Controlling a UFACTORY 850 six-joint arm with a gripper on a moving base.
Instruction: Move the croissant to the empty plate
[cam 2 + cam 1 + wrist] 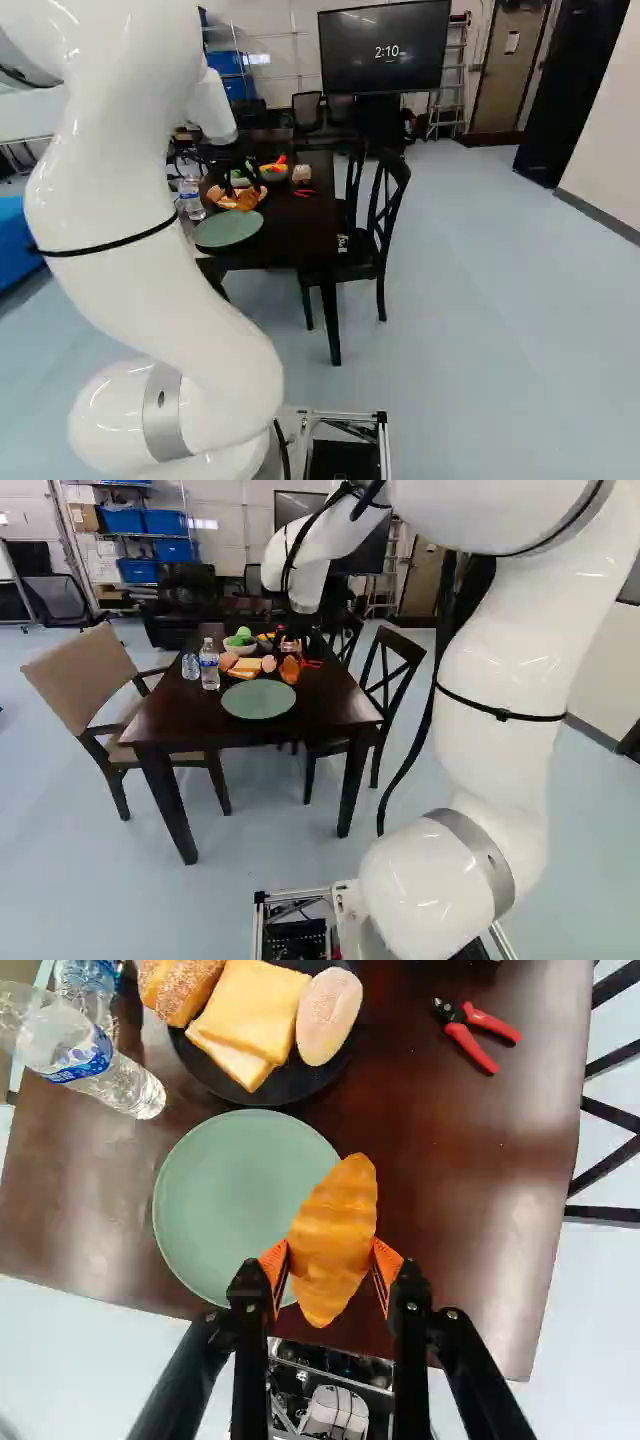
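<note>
Gripper point(243, 187) fingers clasp the croissant point(333, 1240), which overlaps the green plate's point(225, 1200) rim in the wrist view. Near that plate are a water bottle point(125, 1082) and a dark plate point(297, 1081) bearing bread rolls point(190, 992); red-handled pliers point(470, 1040) lie on the table point(470, 1170).

Glossy white arm point(505, 675), black strap point(500, 714), black orange-padded hand point(243, 187).
</note>
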